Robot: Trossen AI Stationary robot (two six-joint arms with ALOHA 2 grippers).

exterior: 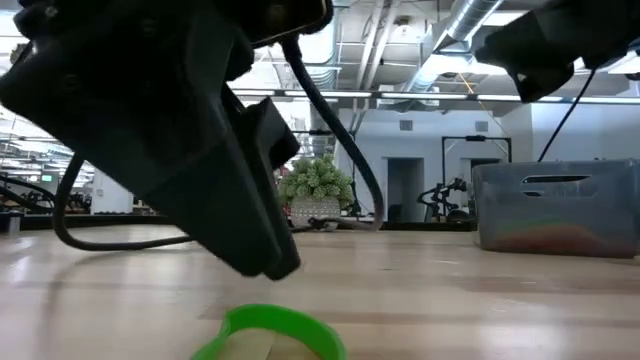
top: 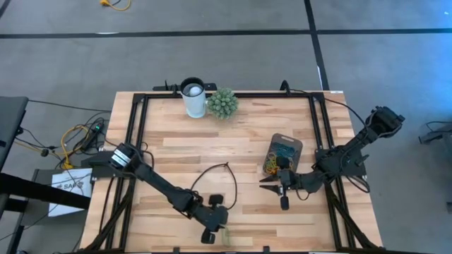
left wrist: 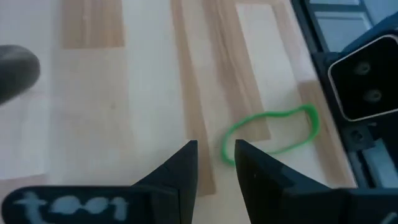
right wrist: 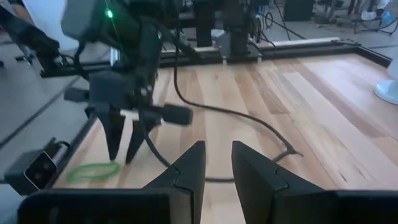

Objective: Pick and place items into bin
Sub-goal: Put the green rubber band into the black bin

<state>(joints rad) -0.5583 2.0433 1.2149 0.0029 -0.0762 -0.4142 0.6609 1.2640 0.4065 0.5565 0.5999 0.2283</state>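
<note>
Nearing the end: many rubber bands point(top: 272, 164) already lying in the bin point(top: 284, 144), one green band point(left wrist: 272, 132) left on the tabletop point(top: 247, 134) edge, left claw point(left wrist: 215, 163) hovering slightly parted, grasping nothing, right claw point(right wrist: 216, 163) likewise empty beside the bin.

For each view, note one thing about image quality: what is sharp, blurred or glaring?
High view: even light, sharp across the table. Low view: the left end effector and the green rubber band up close are blurred, ceiling lights glare. Left wrist view: soft; the band smeared, wood pale. Right wrist view: its own fingers blurred, far table washed out.
</note>
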